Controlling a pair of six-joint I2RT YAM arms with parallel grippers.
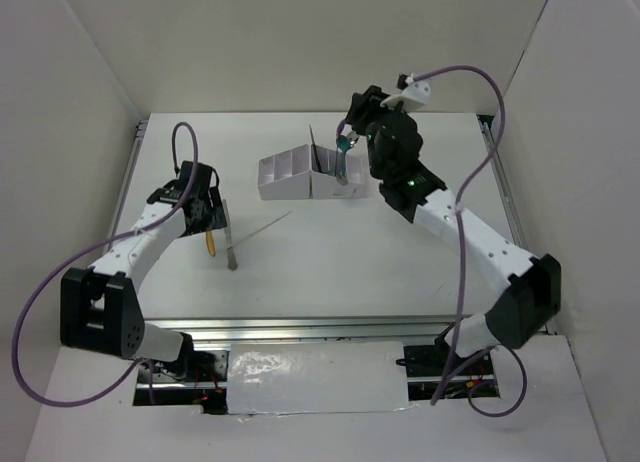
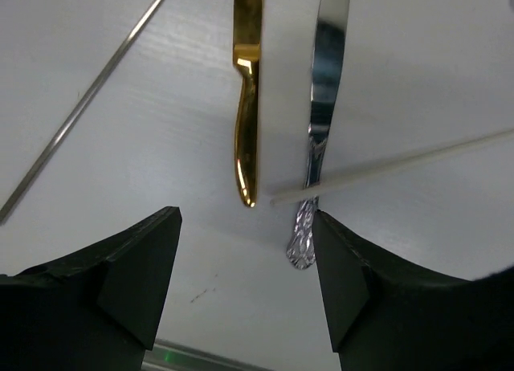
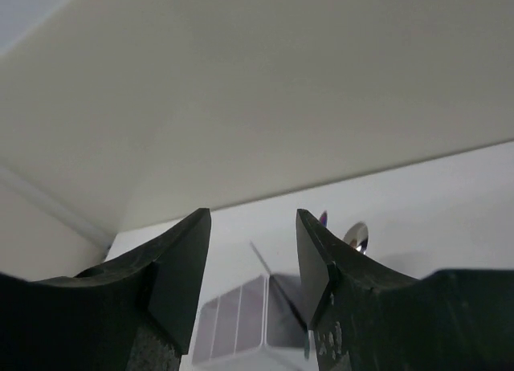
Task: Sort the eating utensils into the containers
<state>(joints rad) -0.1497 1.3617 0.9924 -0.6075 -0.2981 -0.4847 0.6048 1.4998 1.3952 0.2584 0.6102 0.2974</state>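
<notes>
Cutlery is seen in two places on the white table (image 1: pixel 400 272). Near the left side, the left gripper (image 1: pixel 215 218) is held low over a small group of loose pieces. From the left wrist view, its fingers (image 2: pixel 132 279) are spread wide with nothing between them. Ahead of the gap, a gold-handled piece (image 2: pixel 247 130) and a silver knife (image 2: pixel 323 106) are laid side by side, close but apart, with their handle ends pointing toward the gripper. A pale stick (image 2: pixel 401 166) is laid across the silver knife's handle, and its end stops just beside the tip of the gold handle. A thin silver stick (image 2: pixel 80 114) is laid at a slant well to the left of these, touching neither.

The white organizer box (image 1: pixel 295 177) is set near the middle of the table, toward the back. The right gripper (image 1: pixel 347 132) is held above its right end. From the right wrist view, the fingers (image 3: pixel 177 267) are parted and nothing is pinched between them. Utensils are stood upright in the right-end compartment. A spoon bowl (image 3: pixel 356 236) and a purple tip (image 3: pixel 323 218) can be seen beyond the right finger, but the blur makes it hard to say which pieces they belong to.
</notes>
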